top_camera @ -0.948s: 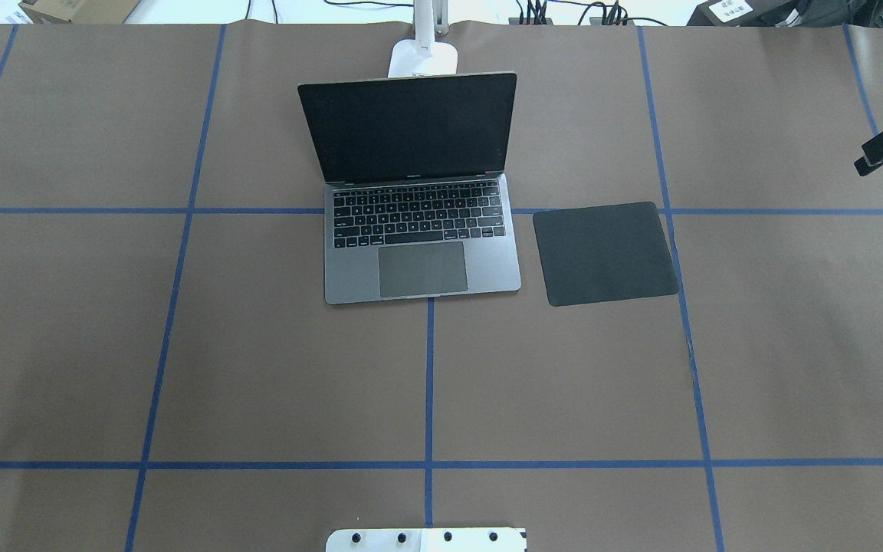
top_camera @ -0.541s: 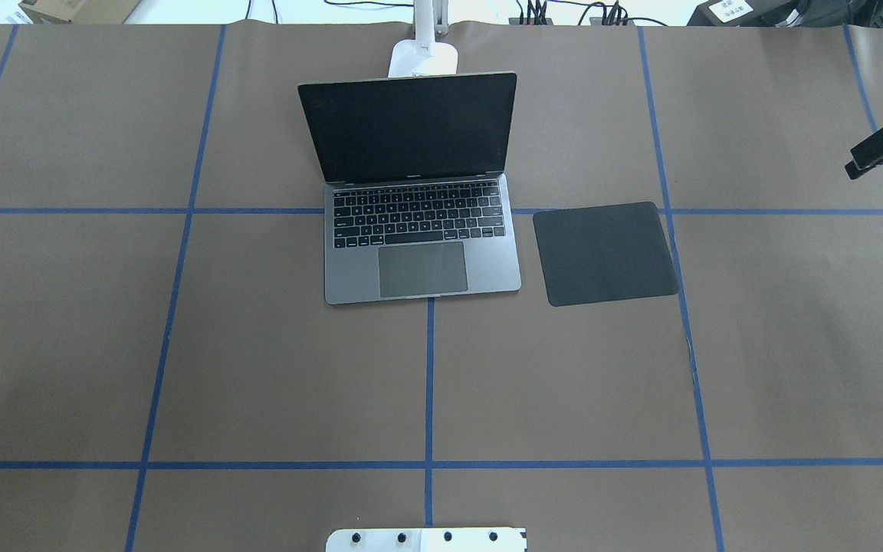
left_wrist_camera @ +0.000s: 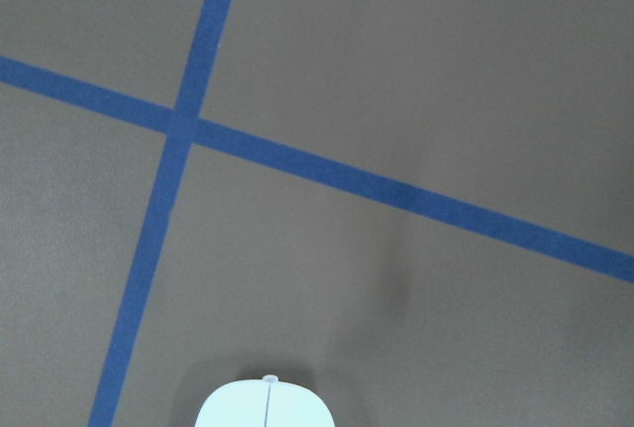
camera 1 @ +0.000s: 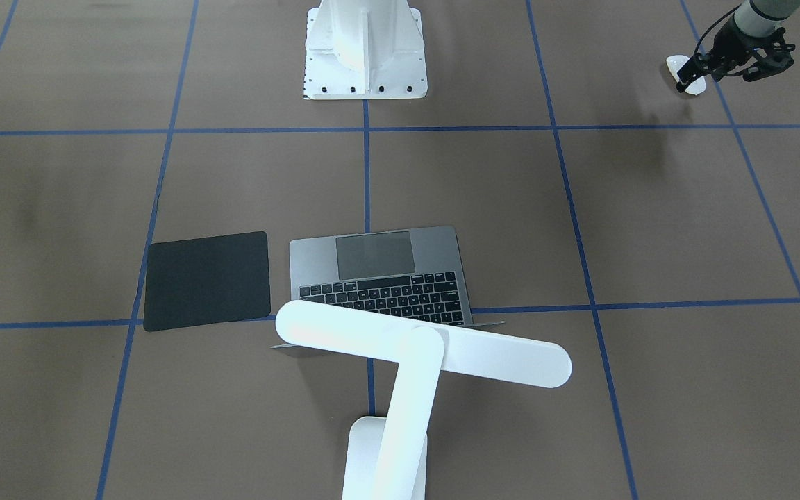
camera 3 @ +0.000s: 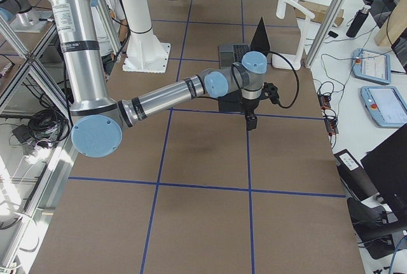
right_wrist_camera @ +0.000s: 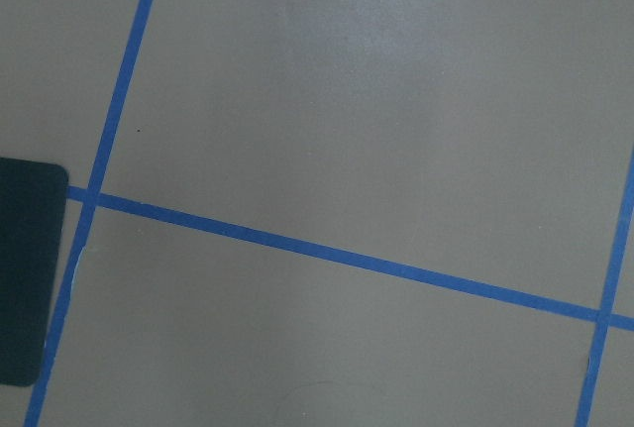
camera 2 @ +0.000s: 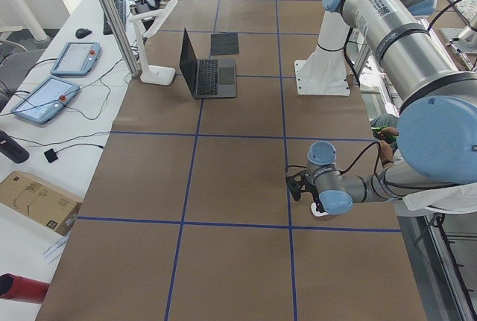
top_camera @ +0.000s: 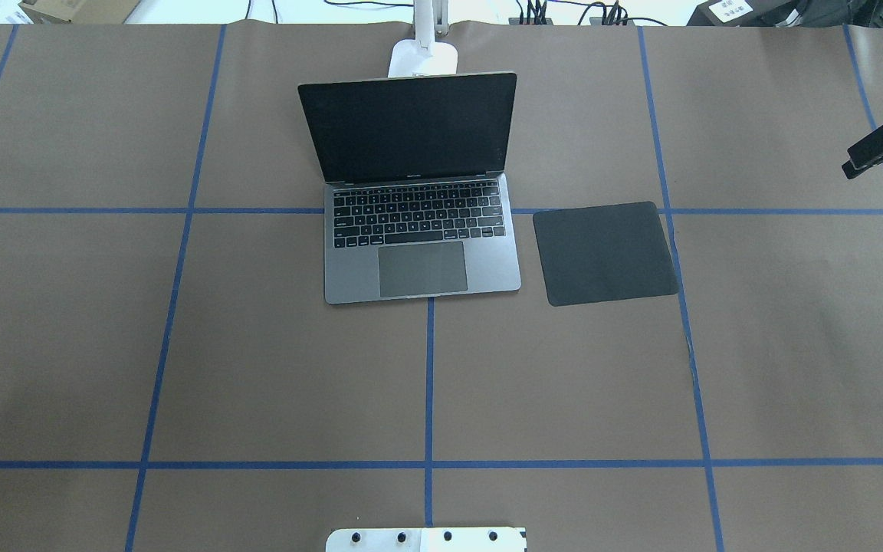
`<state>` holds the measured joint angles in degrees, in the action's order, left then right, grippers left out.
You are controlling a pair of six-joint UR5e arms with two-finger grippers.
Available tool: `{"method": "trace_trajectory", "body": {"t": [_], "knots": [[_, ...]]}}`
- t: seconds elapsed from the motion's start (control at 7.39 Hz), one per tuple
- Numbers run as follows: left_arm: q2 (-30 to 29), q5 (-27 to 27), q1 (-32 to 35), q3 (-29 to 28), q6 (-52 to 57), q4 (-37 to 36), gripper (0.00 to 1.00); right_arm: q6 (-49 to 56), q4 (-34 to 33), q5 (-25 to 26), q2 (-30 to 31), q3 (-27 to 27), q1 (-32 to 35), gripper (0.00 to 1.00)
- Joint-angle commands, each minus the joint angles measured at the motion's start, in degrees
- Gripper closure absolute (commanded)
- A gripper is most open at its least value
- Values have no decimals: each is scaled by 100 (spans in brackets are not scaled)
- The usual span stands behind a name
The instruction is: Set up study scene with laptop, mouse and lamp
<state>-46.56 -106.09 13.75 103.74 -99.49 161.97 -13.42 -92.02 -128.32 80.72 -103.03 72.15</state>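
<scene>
**Item count, study-scene table.**
- One laptop (top_camera: 422, 230).
- One lamp (camera 1: 410, 403), at 12 o'clock from the laptop in the overhead view.
- One black mat (top_camera: 605, 253), at 3 o'clock from the laptop.
- One mouse (left_wrist_camera: 264, 409).
- One white pedestal (camera 1: 364, 48), at 6 o'clock from the laptop.
- Two robot arms: the left arm (camera 2: 387, 30) and the right arm (camera 3: 165, 99).
- Two control tablets (camera 2: 74, 56) on the side bench beyond the table's edge.

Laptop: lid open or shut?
Open. The laptop has its lid standing up in the overhead view, with the dark screen, keyboard and trackpad all exposed.
</scene>
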Motion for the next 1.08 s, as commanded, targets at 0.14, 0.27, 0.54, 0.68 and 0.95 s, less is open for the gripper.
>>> {"method": "trace_trajectory", "body": {"t": [0.14,0.27,0.54,0.68,0.95], "knots": [[7,1,-337,-134,-290,28,0,-2,0,8,5,-50,-8,1],[7,1,-399,-187,-308,45,0,-2,0,17,5,-85,-8,1],[-10,1,-592,-353,-299,185,0,-11,0,17,5,-129,-8,1],[-28,1,-732,-424,-299,299,0,-3,0,17,5,-138,-17,1],[-90,132,-953,-442,-299,378,0,-11,0,52,5,-156,-8,1]]}}
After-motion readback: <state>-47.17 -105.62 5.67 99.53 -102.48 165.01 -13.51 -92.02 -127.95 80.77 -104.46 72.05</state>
